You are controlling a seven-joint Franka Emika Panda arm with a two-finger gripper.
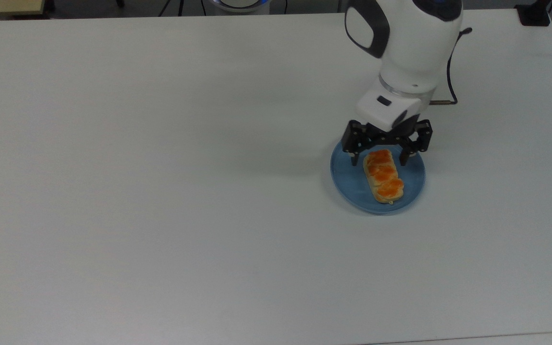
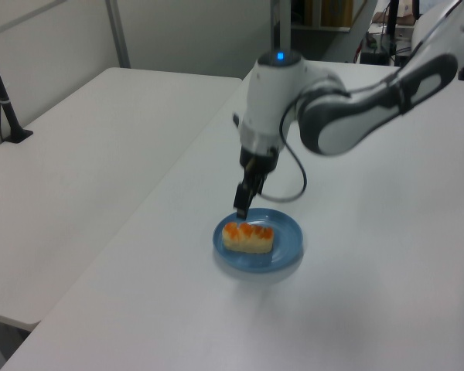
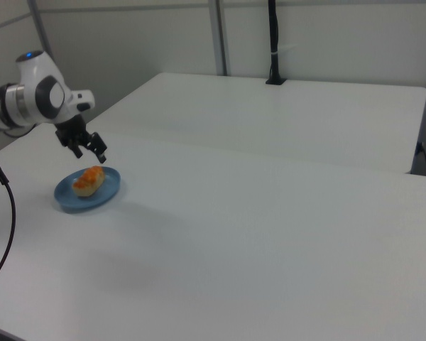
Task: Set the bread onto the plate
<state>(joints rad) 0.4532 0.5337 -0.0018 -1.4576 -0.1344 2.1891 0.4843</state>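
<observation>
Bread (image 1: 383, 176) lies flat on the blue plate (image 1: 348, 179), its long axis running from about 11 to 5 o'clock in the top view; my gripper (image 1: 378, 161) hangs released just above its 11 o'clock end, fingers straddling empty air, so I'd judge placement done

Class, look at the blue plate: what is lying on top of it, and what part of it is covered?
The bread lies flat on the plate, glazed side up. The plate's surface beneath the loaf is covered. The open hand hangs above, not touching it.
</observation>
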